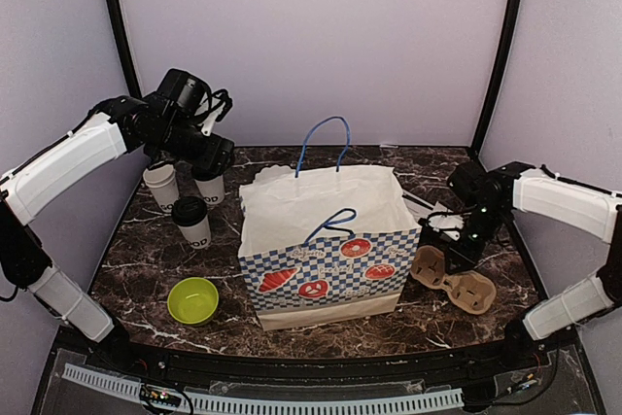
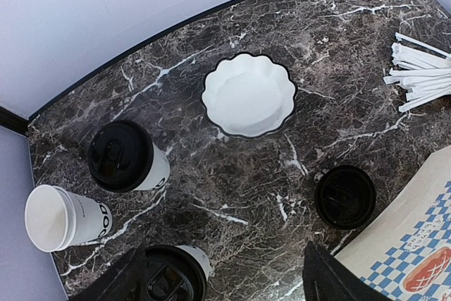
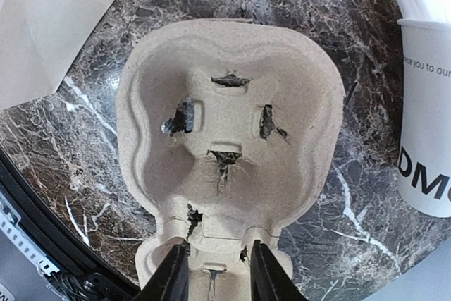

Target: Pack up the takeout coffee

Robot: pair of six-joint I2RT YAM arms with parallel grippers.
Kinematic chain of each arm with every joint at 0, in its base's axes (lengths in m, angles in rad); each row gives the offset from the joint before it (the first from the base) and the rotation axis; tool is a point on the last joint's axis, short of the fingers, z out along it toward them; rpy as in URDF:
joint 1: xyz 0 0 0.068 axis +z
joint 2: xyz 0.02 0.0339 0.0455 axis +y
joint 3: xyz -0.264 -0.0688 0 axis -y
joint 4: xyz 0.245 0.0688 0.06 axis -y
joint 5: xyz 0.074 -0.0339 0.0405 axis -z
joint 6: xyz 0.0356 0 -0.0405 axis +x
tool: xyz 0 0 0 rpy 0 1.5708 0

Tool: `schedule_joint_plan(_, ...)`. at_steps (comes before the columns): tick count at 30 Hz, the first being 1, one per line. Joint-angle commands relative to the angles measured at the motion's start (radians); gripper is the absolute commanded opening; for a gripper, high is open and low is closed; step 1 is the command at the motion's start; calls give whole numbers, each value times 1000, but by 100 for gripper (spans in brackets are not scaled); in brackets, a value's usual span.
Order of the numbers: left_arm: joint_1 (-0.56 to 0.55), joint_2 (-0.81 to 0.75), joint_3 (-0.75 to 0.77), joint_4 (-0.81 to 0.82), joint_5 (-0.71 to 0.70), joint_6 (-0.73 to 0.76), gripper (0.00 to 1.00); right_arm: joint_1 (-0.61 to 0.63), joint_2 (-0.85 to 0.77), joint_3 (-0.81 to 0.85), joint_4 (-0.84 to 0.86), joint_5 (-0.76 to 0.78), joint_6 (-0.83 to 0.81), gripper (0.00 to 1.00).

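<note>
- Brown pulp cup carrier [image 3: 225, 146], four o'clock of blue-checked paper bag [image 1: 330, 240], empty; right gripper [image 3: 218, 259] open over its middle.
- White black-lidded paper cups [image 2: 127, 156], nine o'clock, unpacked; left gripper [image 2: 225, 259] wide open, empty.

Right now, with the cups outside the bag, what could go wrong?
One lidless cup stands while a loose lid lies by the bag; packed so, it might spill. The left tool hangs open above a lidded cup with a second lidded cup close by, which it could knock. The right tool straddles the thin middle of the cup carrier; the pulp may bend when lifted.
</note>
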Motion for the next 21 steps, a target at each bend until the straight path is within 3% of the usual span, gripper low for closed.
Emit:
schedule_joint_plan(1,5,-9,10,0,16,-8,77,-4,30,-37,5,9,20,36)
schedule_joint_plan(4,5,-14,7,-1,17,-12,78,-4,61,-61,19,31,21,43)
schedule_joint_plan(11,5,-18,-4,-1,14,-15,78,-5,101,-51,38,54,36,44)
schedule_joint_plan(21,5,-7,-2,6,20,-11,78,-5,111,-29,41,40,41,23)
